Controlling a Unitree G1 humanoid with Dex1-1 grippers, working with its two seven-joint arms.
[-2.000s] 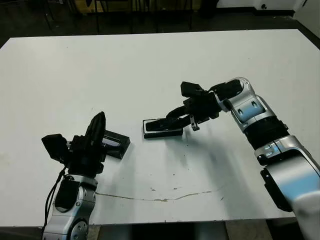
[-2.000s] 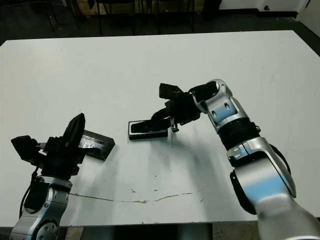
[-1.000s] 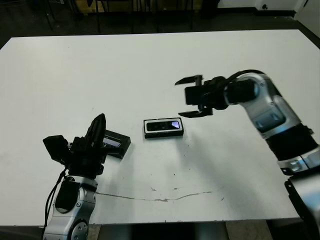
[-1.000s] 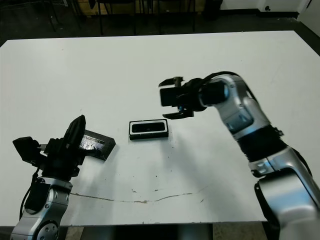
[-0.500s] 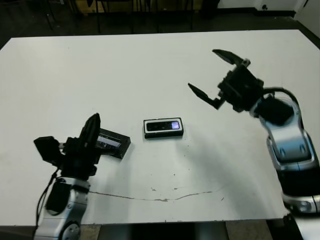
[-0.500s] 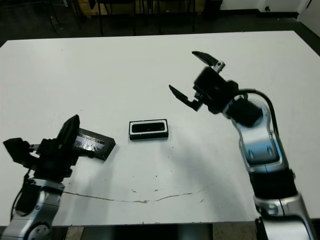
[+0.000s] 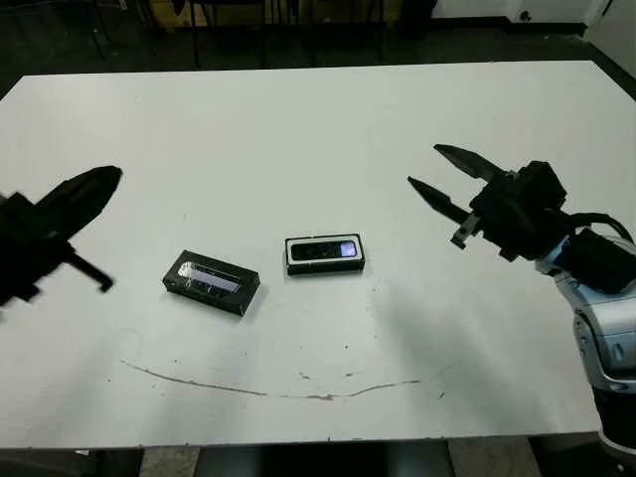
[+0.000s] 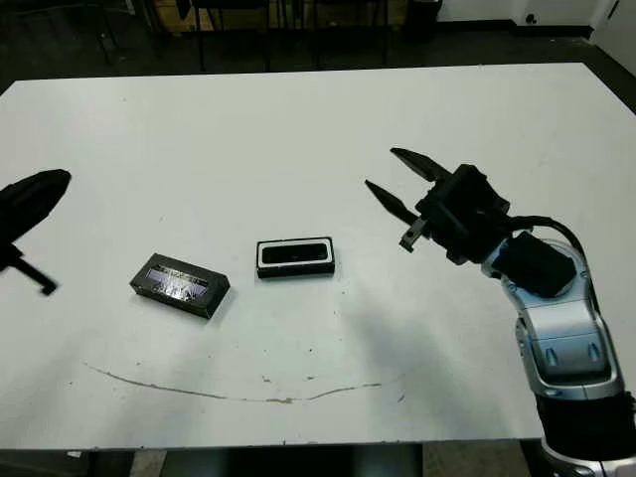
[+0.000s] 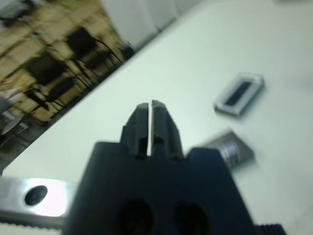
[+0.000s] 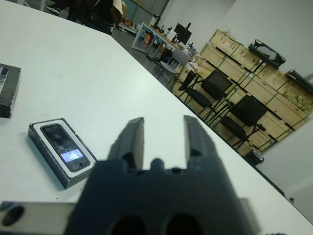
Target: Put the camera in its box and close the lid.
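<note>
Since the slim black bar-shaped camera already lies inside the shallow white-lined black box, the step in hand is, as I judge it, fetching the black rectangular lid with the greyish glossy strip. In the head views the right gripper hangs released, fingers spread, above the white bench, with the box well off toward its fingertip side. The left gripper, blurred, is raised, and the lid lies between it and the box. To do this well, the left gripper should open, take the lid by its long sides, keep it level and line it up squarely over the box.

In the left wrist view its fingertips are pressed together, grasping nothing; lid and box lie beyond them.

In the right wrist view the fingers stand parted, with the box to one side.

No brand or writing is legible anywhere.
</note>
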